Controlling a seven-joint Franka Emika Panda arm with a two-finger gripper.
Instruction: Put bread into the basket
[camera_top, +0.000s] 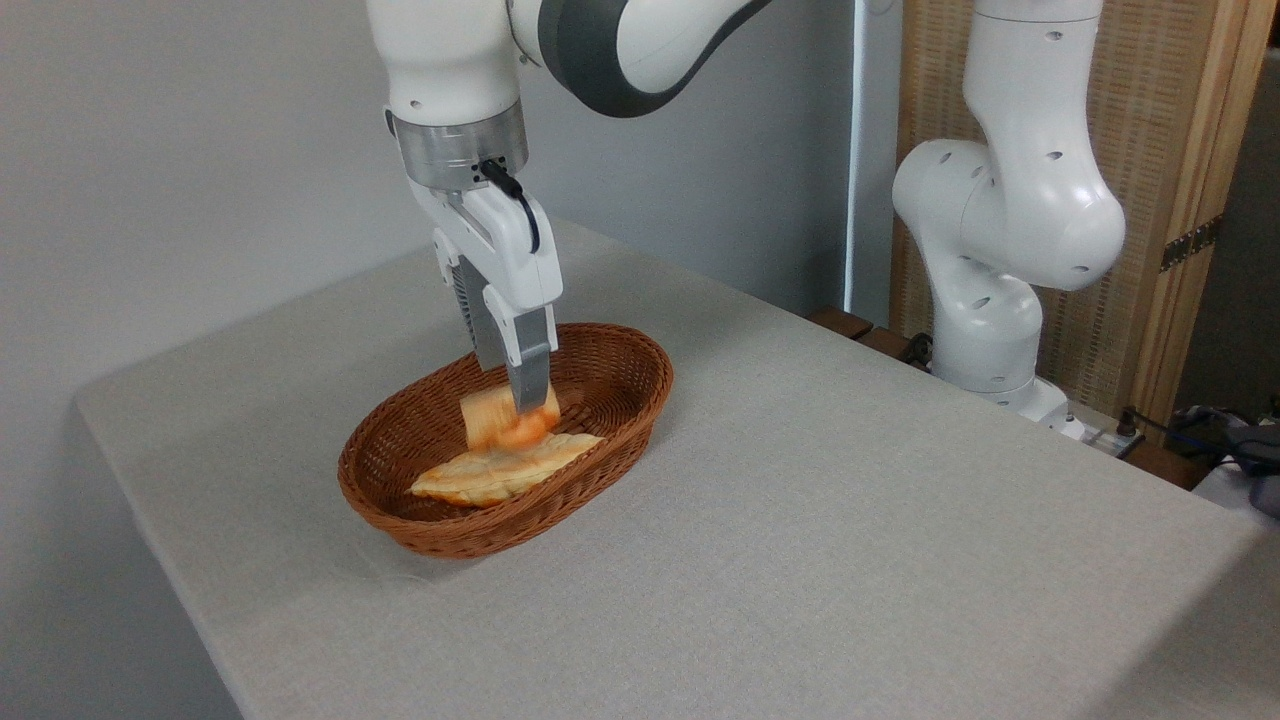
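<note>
From the fixed camera we see the arm reaching down from the upper left, its gripper (528, 395) pointing into the basket (630, 405), an oval brown wicker one that sits on the grey tabletop (850, 520) toward the left half of the surface. The bread (495, 422), the small golden bun with an orange-brown underside, is inside the basket, tilted on its side and blurred, with its orange base showing near the tip of the front finger. The near finger overlaps the bun's upper edge; the far finger is mostly hidden behind it, and the jaws are opening to let go of the bun. The bun leans against the long braided loaf (505, 472), which lies flat along the front of the basket floor, its pointed end toward the lower left. At the right of the picture a second white robot arm (1000, 220) stands upright off the far edge of the tabletop, in front of a wooden-framed woven screen (1180, 120).
</note>
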